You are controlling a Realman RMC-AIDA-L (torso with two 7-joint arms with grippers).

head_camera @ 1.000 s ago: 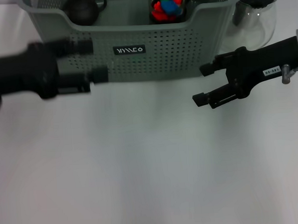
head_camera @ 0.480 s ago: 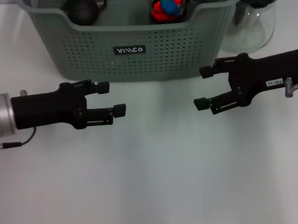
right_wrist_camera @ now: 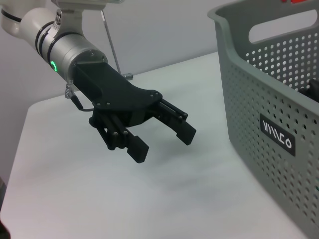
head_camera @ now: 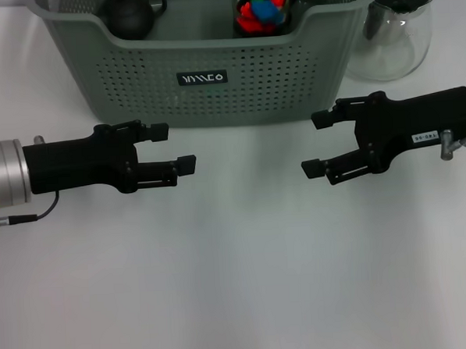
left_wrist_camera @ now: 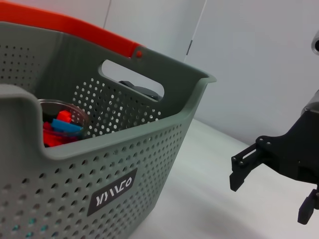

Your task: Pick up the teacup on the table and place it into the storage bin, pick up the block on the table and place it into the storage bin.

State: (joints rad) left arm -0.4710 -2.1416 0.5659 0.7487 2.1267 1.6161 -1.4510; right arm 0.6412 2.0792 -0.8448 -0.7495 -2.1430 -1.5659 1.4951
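Note:
The grey-green storage bin (head_camera: 212,74) stands at the far middle of the table. Inside it are a small clear cup holding red, blue and green blocks (head_camera: 265,9) and a dark round pot with a handle (head_camera: 129,13). My left gripper (head_camera: 174,149) is open and empty over the table, in front of the bin's left part. My right gripper (head_camera: 316,145) is open and empty in front of the bin's right corner. The bin (left_wrist_camera: 149,124) and cup (left_wrist_camera: 57,127) show in the left wrist view, with the right gripper (left_wrist_camera: 273,191). The right wrist view shows the left gripper (right_wrist_camera: 162,142) and the bin (right_wrist_camera: 269,99).
A clear glass pot with a dark lid (head_camera: 397,25) stands to the right of the bin, behind my right arm. The white table (head_camera: 239,284) spreads bare in front of both grippers.
My left arm has drawn back from the bin's front and settled lower over the table, open. My right gripper has shifted slightly down and stays open.

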